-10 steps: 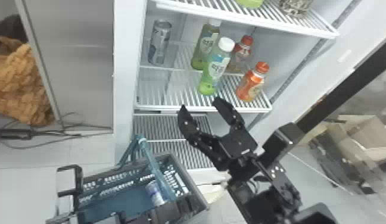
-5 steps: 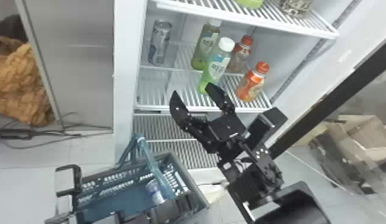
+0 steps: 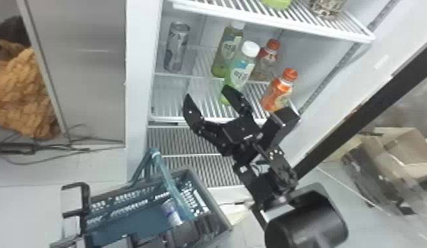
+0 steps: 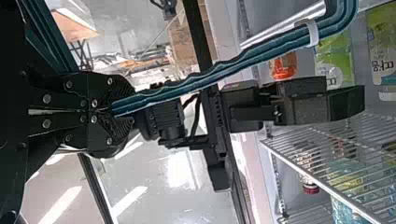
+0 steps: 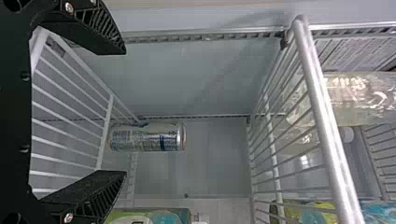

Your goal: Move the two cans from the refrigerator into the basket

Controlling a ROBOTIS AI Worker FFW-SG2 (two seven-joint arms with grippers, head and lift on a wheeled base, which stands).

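Head view: right gripper [image 3: 207,91] open, presumably to straddle the can [image 3: 177,47] upright on the shelf [image 3: 203,119]. Second can [image 3: 171,212] sits in the basket [image 3: 211,199]; left gripper [image 4: 114,109] closed near the handle [image 4: 210,78], holding nothing.

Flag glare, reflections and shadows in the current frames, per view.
Left wrist view: strong glare patches on the floor; right wrist view: highlights along the can, glints on the clear bottle, a soft diagonal dark band, likely a shadow, on the refrigerator wall; head view: pale reflection on the grey panel.
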